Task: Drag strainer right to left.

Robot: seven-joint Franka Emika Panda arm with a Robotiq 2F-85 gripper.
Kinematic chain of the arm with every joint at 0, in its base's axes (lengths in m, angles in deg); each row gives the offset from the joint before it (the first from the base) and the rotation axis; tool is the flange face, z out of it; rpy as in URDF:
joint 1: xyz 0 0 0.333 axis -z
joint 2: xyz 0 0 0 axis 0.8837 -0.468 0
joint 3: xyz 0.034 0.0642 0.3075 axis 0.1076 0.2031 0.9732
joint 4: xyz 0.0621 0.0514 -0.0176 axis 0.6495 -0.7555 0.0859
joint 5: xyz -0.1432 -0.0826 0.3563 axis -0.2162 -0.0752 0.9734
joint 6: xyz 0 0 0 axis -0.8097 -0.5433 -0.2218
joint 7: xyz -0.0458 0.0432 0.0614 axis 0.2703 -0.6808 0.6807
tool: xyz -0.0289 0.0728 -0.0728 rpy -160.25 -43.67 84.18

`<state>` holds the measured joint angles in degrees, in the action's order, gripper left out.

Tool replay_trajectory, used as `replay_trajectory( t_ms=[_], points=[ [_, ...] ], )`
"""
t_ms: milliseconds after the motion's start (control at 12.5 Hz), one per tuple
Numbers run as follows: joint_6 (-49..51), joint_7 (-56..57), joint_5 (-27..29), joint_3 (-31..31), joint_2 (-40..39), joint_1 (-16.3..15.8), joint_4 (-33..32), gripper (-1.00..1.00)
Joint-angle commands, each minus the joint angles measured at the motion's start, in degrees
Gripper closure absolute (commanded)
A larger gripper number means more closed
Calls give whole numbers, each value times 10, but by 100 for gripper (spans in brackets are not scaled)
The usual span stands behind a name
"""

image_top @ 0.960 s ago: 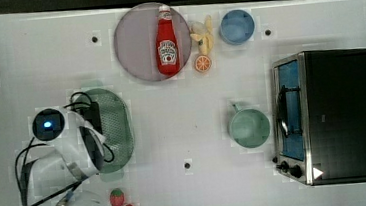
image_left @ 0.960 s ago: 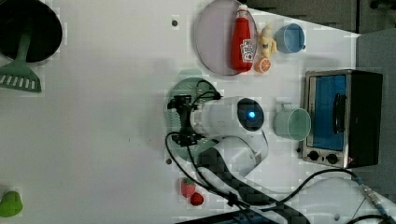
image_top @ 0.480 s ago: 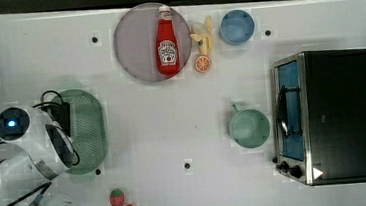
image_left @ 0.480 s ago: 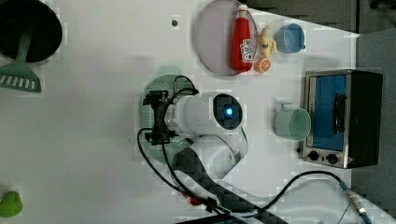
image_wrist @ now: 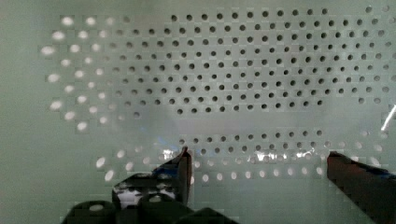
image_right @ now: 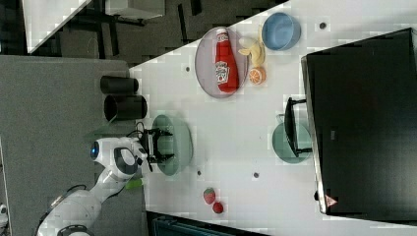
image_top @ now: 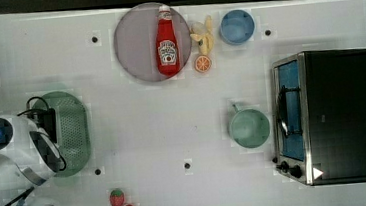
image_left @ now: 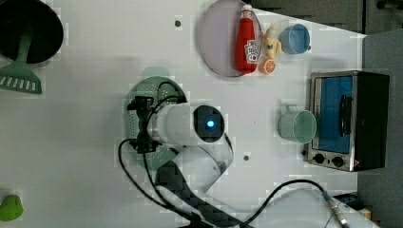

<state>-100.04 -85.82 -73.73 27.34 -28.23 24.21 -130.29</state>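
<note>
The strainer [image_top: 73,130] is sitting near the top view's left edge, well apart from the mug [image_top: 249,127] and toaster oven [image_top: 330,115]. The gripper [image_wrist: 257,163] is reaching down inside its perforated bowl, fingers [image_wrist: 184,168] spread wide apart and clamping nothing, likely so they are pushing against the wall to slide it along the table [image_top: 148,126].
</note>
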Motion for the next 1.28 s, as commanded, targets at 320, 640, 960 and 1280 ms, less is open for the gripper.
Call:
replay_trajectory(
  t_ms=[320, 640, 960, 1280],
  points=[
    [105, 74, 5, -20, 65, -4, 17, -100],
    [249, 238, 5, -88, 208, 6, 17, -100],
    [393, 403, 2, -192, 363, 24, 18, -100],
    [494, 610, -90, -307, 472, 46, 19, -100]
  ],
)
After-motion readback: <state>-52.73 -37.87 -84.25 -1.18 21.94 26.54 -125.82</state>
